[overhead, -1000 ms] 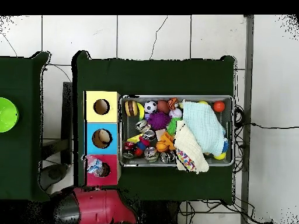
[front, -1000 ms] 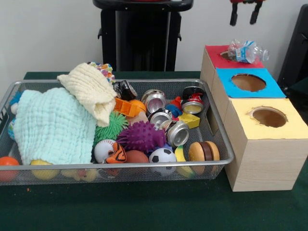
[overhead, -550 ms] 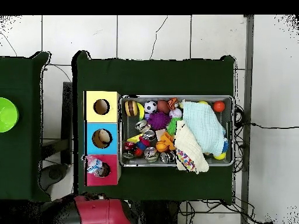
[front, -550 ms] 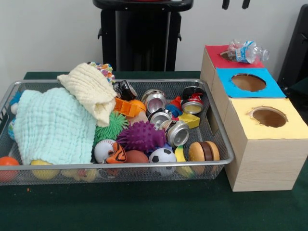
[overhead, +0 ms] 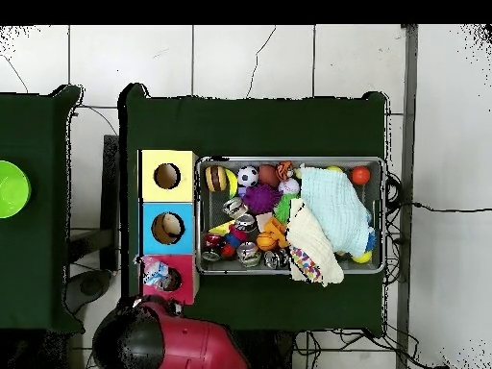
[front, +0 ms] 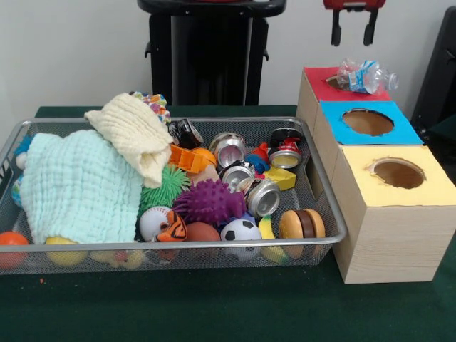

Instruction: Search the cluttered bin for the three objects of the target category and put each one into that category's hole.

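A crushed clear plastic bottle [front: 365,75] with a blue label lies across the hole of the red-topped box [front: 317,77]; from overhead the bottle [overhead: 156,274] covers part of that hole. My gripper [front: 352,41] hangs open and empty just above and behind the bottle, not touching it. The wire bin [front: 324,187] holds several silver cans [front: 263,197], a purple spiky ball [front: 209,201], a soccer ball [front: 240,231] and other toys. In the overhead view my red arm [overhead: 183,344] covers the gripper.
A mint cloth [front: 78,187] and a cream cloth [front: 135,135] cover the bin's left half. The blue-topped box [front: 367,122] and yellow-topped box [front: 399,174] stand in a row right of the bin. A green bowl [overhead: 12,188] sits on a side table.
The gripper rose almost out of the front view, then came back down a little to the left. The bottle stayed on the red box's hole.
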Available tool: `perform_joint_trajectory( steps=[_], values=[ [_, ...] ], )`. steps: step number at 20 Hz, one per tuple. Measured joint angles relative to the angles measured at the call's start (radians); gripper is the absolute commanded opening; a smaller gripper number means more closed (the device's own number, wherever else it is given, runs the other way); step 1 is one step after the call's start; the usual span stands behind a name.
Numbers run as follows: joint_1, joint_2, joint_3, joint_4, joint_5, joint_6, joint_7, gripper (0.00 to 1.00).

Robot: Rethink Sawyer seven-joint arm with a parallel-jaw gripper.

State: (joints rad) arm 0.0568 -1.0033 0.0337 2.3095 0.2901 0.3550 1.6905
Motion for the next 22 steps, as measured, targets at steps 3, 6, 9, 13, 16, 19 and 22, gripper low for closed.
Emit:
perform_joint_trajectory(
  steps=[3,6,9,13,16,19,22],
  values=[
    [0.054,0.057,-0.029,0.0,-0.02,0.027,0.0,1.0],
    [0.087,0.084,-0.048,0.0,-0.035,0.05,0.0,1.0],
    [0.117,0.113,-0.06,0.005,-0.049,0.07,0.0,1.0],
    [0.1,0.154,-0.051,0.03,-0.049,0.026,0.0,1.0],
    [0.055,0.21,-0.021,0.047,-0.048,-0.093,0.0,1.0],
    [0.01,0.294,0.013,0.052,-0.049,-0.271,0.001,1.0],
    [-0.009,0.354,0.03,0.052,-0.053,-0.397,0.002,1.0]
  ],
)
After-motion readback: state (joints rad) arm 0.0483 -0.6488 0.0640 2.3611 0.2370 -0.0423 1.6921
